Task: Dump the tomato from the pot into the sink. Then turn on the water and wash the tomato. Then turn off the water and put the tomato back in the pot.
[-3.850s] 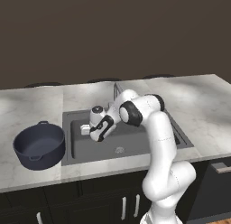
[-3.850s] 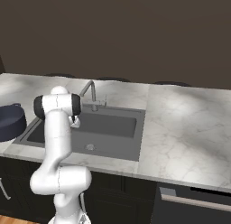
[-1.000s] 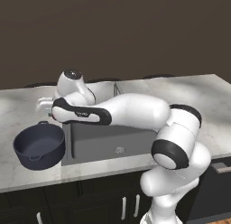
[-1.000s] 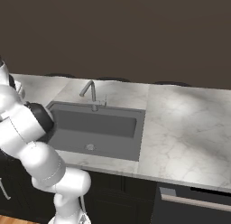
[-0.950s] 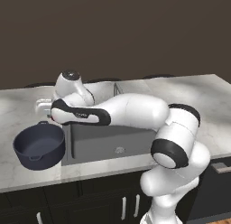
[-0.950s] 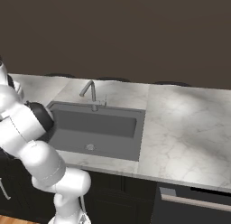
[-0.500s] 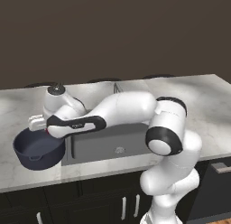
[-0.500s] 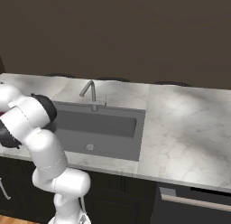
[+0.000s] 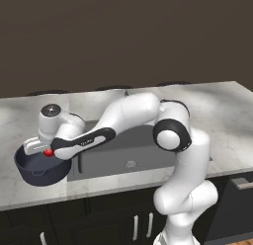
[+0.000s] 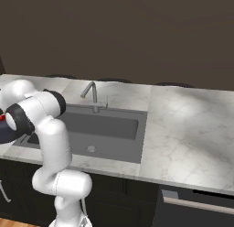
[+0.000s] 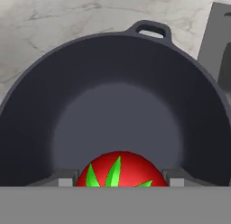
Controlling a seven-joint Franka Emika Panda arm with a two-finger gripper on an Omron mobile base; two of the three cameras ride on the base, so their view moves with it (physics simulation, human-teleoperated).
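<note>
Left base view: hand [image 9: 43, 149] hangs over pot [image 9: 30, 171] at bench's [image 9: 15, 187] left end, beside sink [image 9: 138, 140]; tomato [image 9: 48, 152] red at its tip.

Right base view: arm reaches far left; faucet [image 10: 93, 96] well clear.

Hand view: tomato [image 11: 120, 170] sits between finger tips [image 11: 64, 179], clenched on it, pot floor straight below. You only need to release; drop lands inside.
</note>
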